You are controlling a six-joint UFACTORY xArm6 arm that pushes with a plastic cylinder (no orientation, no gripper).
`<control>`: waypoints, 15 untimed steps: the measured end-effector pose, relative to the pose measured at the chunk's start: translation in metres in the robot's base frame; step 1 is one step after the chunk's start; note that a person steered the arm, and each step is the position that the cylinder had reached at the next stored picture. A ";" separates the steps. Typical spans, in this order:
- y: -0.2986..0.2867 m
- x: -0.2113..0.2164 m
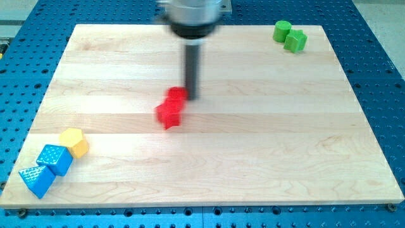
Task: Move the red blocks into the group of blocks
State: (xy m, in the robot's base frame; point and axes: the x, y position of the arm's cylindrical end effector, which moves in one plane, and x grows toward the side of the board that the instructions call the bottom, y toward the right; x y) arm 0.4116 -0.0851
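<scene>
Nearest the camera, at the view's bottom left corner of the table [253,164], sits a tight cluster: a blue triangular block [36,180] at the very corner, a blue cube [55,159] touching it up and to the right, and a yellow block [74,142], roughly hexagonal, touching that in turn. This looks like the group the task means.

Moving right, near the middle of the table, two red blocks [171,107] lie touching each other, one up and right of the other; both are blurred, so their shapes cannot be made out. Their shared long axis runs roughly from upper right to lower left, pointing loosely toward the cluster.

My tip [191,96], the end effector, is a plain rod that grasps nothing; it stands just beside the upper red block, on its right, apparently touching it. The reds therefore lie down and to the left of my tip, with the cluster well apart farther along that same diagonal, so a push down-left seems called for.

Far right, at the view's top, two green blocks [290,35] sit touching.

No containers are present.
</scene>
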 end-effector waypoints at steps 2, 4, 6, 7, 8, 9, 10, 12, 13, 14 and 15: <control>-0.050 -0.026; -0.109 0.074; -0.097 0.011; -0.001 0.010; 0.006 0.036; -0.039 0.101; -0.025 0.087; -0.054 0.147; 0.000 0.165; -0.036 0.186; -0.085 0.187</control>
State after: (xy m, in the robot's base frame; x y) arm 0.5984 -0.1705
